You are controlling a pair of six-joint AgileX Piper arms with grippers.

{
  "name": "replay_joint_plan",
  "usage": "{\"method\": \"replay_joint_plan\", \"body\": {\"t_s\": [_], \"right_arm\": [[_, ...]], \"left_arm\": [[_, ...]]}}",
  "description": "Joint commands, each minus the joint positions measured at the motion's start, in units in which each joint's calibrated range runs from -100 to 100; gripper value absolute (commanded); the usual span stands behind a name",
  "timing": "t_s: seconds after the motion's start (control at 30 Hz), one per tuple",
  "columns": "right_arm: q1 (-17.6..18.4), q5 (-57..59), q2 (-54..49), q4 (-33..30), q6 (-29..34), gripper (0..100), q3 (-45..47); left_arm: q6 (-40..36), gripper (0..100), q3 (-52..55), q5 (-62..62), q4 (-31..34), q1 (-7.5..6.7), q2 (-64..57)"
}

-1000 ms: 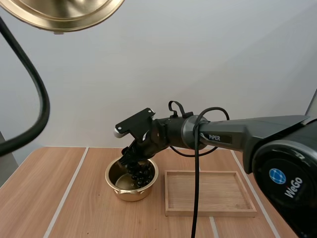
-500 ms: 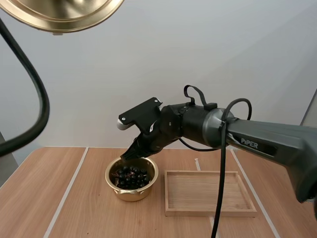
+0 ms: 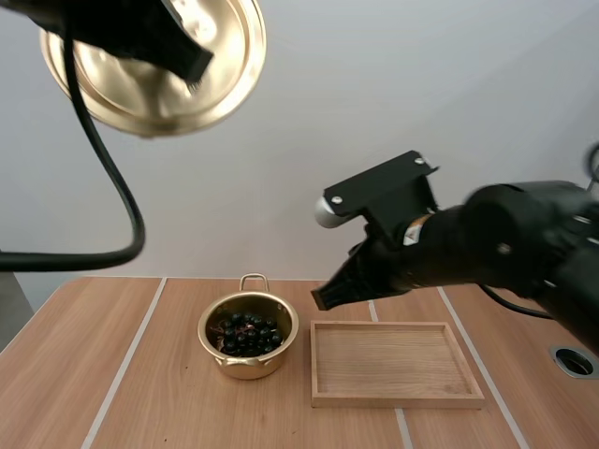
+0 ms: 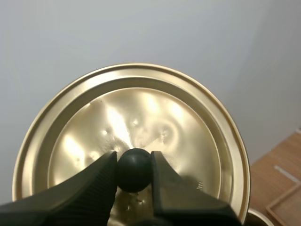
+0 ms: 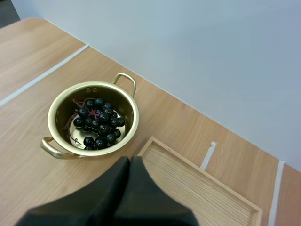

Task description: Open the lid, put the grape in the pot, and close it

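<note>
High view: grapes [image 3: 248, 335] sit in the pot [image 3: 245, 363], at 9 o'clock from the tray [image 3: 398, 363]. Our right gripper [image 3: 323, 299], fingers together, hangs above the tray. Our left gripper [image 4: 134, 165] clamps the lid [image 3: 168, 65] by its knob [image 4: 134, 178], high at 11 o'clock. Closing is next, we judge: lower lid squarely onto pot.

We see a wooden tray [image 3: 398, 365] lying flat on the table [image 3: 56, 374], its long side toward us and a low rim round its bare floor. The tabletop is pale wood with thin white lines [image 3: 126, 360] running away from us; one meets the tray's far edge and shows again at its near edge. Near the table's right edge, apart from the tray, sits a round dark-ringed hole [image 3: 573, 362]
</note>
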Motion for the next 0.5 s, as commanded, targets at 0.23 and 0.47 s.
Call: {"method": "replay_joint_plan", "body": {"t_s": [0.23, 0.47], "right_arm": [[-0.4, 15.8, -20.6, -4.5, 1.1, 0, 2.4], [-0.5, 21.0, -21.9, -8.2, 4.1, 0, 2.4]], "left_arm": [[7.3, 0, 31.9, -13.7, -5.2, -0.16, 5.6], [15.1, 0, 44.0, -22.1, -13.7, -0.16, 17.0]]}}
